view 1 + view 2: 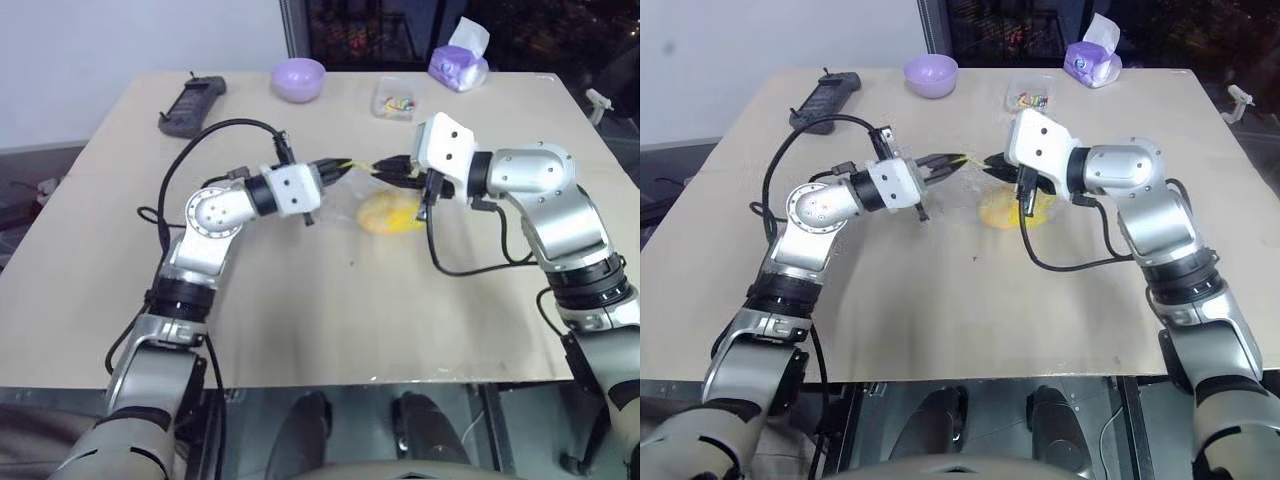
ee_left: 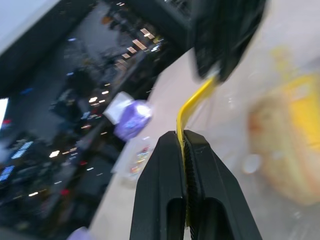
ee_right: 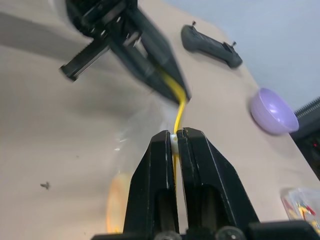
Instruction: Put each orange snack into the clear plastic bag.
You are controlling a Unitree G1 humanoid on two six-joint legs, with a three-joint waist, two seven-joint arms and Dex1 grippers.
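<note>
Both pairs of black fingers are pinched tight on the yellow seal strip (image 3: 178, 107) of the clear plastic bag (image 1: 975, 200): the left gripper (image 2: 183, 142) clamps one end of the strip and the right gripper (image 3: 174, 136) the other, tips facing each other with a short run of strip spanning between them, above the middle of the table (image 1: 300, 330).

Taking the table as the landmark and going down in size: the bag hangs from the strip over the table's centre, its film reaching down to the surface. Inside it, or at least behind its film, sits the orange snack (image 1: 390, 213), resting low near the tabletop just under the right gripper; whether it lies fully inside the bag cannot be told.

Along the table's far edge, a purple tissue pack (image 1: 459, 62) stands toward the far right corner, a black handheld controller (image 1: 192, 104) lies toward the far left corner, a lilac bowl (image 1: 299, 78) sits between them, and a small clear box of colourful bits (image 1: 395, 100) rests between the bowl and the tissue pack.
</note>
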